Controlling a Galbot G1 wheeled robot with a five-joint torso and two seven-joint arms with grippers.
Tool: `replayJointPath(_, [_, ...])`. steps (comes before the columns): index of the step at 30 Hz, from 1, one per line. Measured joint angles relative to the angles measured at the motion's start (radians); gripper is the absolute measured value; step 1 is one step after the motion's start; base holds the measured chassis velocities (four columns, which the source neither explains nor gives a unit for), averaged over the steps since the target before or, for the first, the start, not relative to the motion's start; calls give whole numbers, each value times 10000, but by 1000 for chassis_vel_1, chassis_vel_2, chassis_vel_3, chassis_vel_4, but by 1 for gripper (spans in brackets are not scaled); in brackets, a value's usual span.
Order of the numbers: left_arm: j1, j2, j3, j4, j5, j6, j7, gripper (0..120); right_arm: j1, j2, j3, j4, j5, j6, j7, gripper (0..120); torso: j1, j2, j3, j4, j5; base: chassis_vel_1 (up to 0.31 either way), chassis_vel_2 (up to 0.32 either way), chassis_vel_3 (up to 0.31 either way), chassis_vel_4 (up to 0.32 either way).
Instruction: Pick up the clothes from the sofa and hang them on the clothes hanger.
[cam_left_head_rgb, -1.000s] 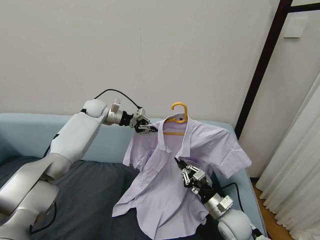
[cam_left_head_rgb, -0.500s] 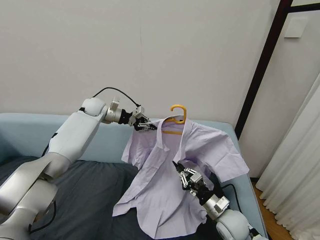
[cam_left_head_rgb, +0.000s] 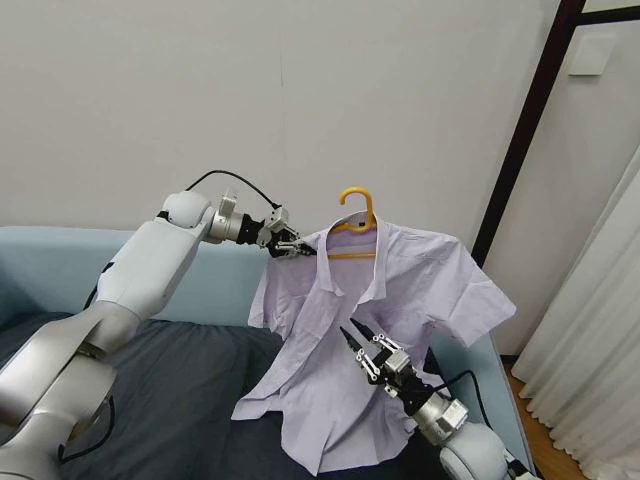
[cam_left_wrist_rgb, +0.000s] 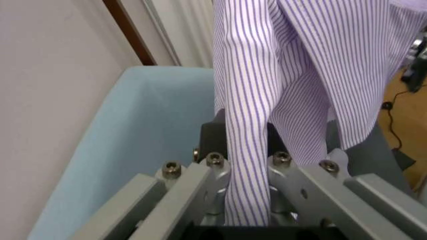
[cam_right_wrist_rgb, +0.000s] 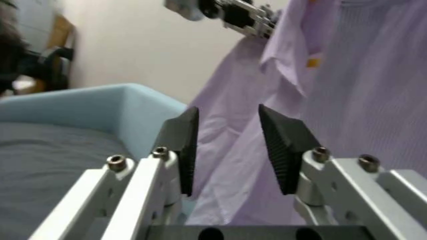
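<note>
A pale blue sofa with a dark seat cushion stands against a white wall. A dark door frame and a white curtain lie to the right. The lilac, finely striped short-sleeved shirt hangs on a yellow hanger, held up over the sofa's right end with its hem low above the cushion. The left tool is clamped on the shirt's shoulder fabric. The right tool, fingers apart, sits before the shirt's front.

Shirt hangs as obstacle before right tool.
</note>
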Motion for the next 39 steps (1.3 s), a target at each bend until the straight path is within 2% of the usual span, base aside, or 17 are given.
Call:
replayJointPath(1, [-143,24,-35,71,35,-119,14,1,-118,-210,210,173,592,22,-722,46,0,0,0,-2,3,0,0,0,0])
replayJointPath(2, [-304,61,-55,175,40,-211,17,1,-173,-468,404,363,1314,-3,-1293,50,0,0,0,-3,3,0,0,0,0])
replayJointPath(3, [-304,61,-55,175,40,-211,17,1,-173,-468,404,363,1314,-3,-1293,50,0,0,0,-3,3,0,0,0,0])
replayJointPath(8, [-1203,380,-194,506,-211,-410,123,1,198,-1739,1051,1155,4769,-851,-3532,73,0,0,0,2,1,0,0,0,0])
replayJointPath(10, [-1402,410,-220,580,-334,-423,157,1,302,-1943,1227,1355,5294,-1044,-3666,77,0,0,0,7,-1,0,0,0,0])
replayJointPath(12, [-1816,463,-238,668,-715,-424,191,1,499,-2297,1673,1744,6072,-1312,-3654,86,0,1,0,4,0,0,0,0,0])
replayJointPath(14, [-1921,476,-240,677,-825,-422,197,1,543,-2377,1786,1831,6161,-1345,-3565,90,0,1,0,2,-1,0,0,0,0])
replayJointPath(15, [-2160,501,-254,694,-1057,-373,221,1,611,-2535,2072,2021,6281,-1383,-3182,96,-1,0,0,-2,0,0,0,0,0])
replayJointPath(23, [-2950,631,-46,766,-1206,-250,474,1,483,-2765,2711,2403,6198,-1300,-1659,100,-1,0,0,0,3,0,0,0,0])
replayJointPath(31, [-2552,803,265,371,-863,-536,871,1,462,-3178,2806,2663,6175,-1475,-600,100,0,0,2,0,0,0,0,0,0])
replayJointPath(35, [-2048,864,282,96,-806,-594,974,1,617,-3713,2931,2532,6524,-1831,-397,100,-1,0,1,0,-1,0,0,0,0])
replayJointPath(39, [-1440,868,257,-170,-598,-734,982,1,740,-4741,3063,2262,6744,-2271,-520,100,0,0,1,0,2,0,0,0,0])
